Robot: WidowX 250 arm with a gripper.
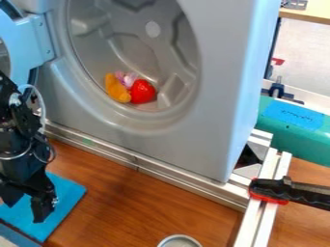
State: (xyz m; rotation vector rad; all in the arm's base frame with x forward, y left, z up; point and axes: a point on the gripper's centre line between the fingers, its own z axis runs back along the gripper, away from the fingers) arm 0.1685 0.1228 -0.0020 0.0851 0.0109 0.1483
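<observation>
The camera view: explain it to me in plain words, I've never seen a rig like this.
This single picture comes from a fixed camera looking down at a slant. The black machine at the left is a robot arm. Its two-finger gripper hangs over a blue mat on the wooden table; the fingers are apart, with nothing visible between them.

Beside it stands a grey box with a round opening, much like a washing machine, its door swung open. Inside lie an orange item, a red item and a pinkish one. Metal rails run along its base.
</observation>
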